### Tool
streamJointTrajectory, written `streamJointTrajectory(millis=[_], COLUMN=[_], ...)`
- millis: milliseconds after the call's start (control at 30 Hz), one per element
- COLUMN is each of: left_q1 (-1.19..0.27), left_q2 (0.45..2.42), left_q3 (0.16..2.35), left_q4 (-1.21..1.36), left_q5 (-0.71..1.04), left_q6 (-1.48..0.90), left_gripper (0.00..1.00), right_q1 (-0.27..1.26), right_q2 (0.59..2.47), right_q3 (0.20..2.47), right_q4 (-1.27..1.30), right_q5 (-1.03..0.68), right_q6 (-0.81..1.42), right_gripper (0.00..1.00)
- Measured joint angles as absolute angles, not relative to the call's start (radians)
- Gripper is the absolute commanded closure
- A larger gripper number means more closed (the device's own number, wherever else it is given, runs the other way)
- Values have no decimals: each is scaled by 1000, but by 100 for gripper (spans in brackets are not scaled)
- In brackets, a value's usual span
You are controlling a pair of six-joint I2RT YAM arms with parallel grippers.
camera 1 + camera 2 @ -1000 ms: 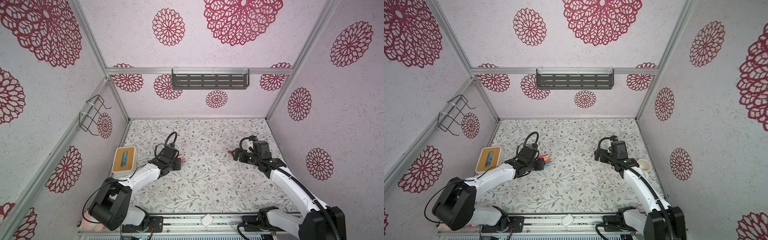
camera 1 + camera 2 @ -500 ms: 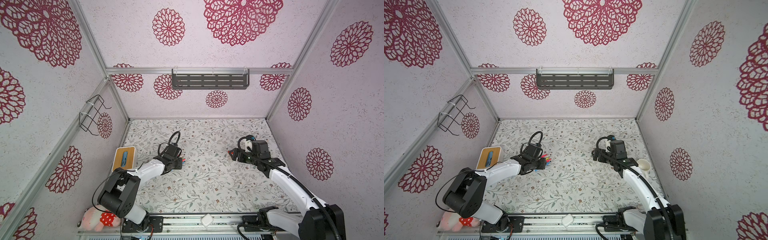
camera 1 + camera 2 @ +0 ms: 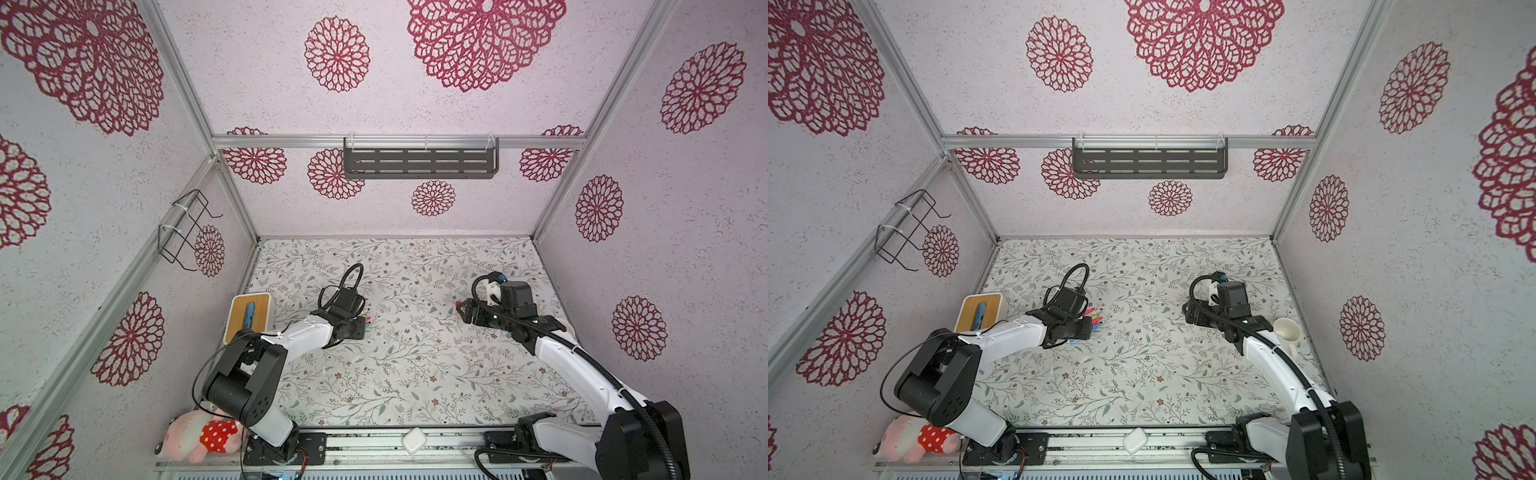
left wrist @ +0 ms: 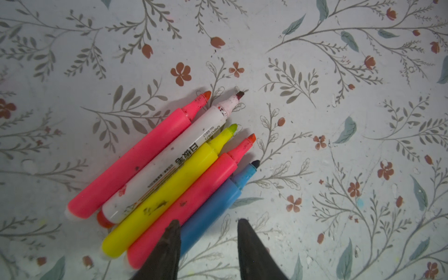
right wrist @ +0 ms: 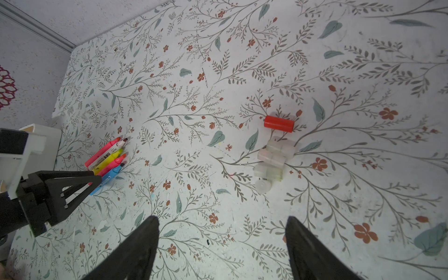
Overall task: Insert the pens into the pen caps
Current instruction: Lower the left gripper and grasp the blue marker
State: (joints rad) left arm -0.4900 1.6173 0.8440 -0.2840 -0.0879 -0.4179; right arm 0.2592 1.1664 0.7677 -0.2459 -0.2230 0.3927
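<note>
Left hand is low over the tail end of the five uncapped marker pens, released, not clamped. You have the blue plastic marker pen running between its black fingers. One finger overlaps the neighbouring pink-red plastic pen; the other stands just clear of the blue body.

The pens lie flat, side by side and touching, tips all pointing the same way. In order they are the pink plastic pen, the white whiteboard pen with a red end plug, the yellow plastic pen, pink-red, blue. In a top view the bundle is on the left half of the floral-print desk, near the white box with a wooden lid.

Right hand is spread wide, empty, over the right half of the desk. Ahead of it lie the red tubular plastic cap and, just beside it, a cluster of pale translucent caps touching one another.
</note>
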Motion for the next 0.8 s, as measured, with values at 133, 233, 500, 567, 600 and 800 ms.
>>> streamJointTrajectory(millis=[133, 233, 500, 567, 600, 800], left_q1=[-490, -490, -524, -547, -558, -623], left_q2=[1640, 1660, 1696, 1702, 1704, 1723], left_q3=[860, 869, 897, 903, 905, 915], left_q4=[-294, -305, -332, -340, -344, -377], left_q5=[-88, -87, -97, -103, -104, -125], left_q6=[-412, -411, -406, -406, -407, -410], left_gripper=[64, 66, 70, 70, 70, 69], right_q1=[259, 261, 263, 263, 264, 265], right_q2=[1169, 1170, 1190, 1193, 1195, 1199], right_q3=[757, 747, 742, 742, 742, 742], right_q4=[-236, -227, -209, -203, -199, -192], right_q5=[-223, -222, -222, -222, -222, -222], right_q6=[393, 393, 394, 394, 394, 395], right_gripper=[17, 17, 18, 18, 18, 18])
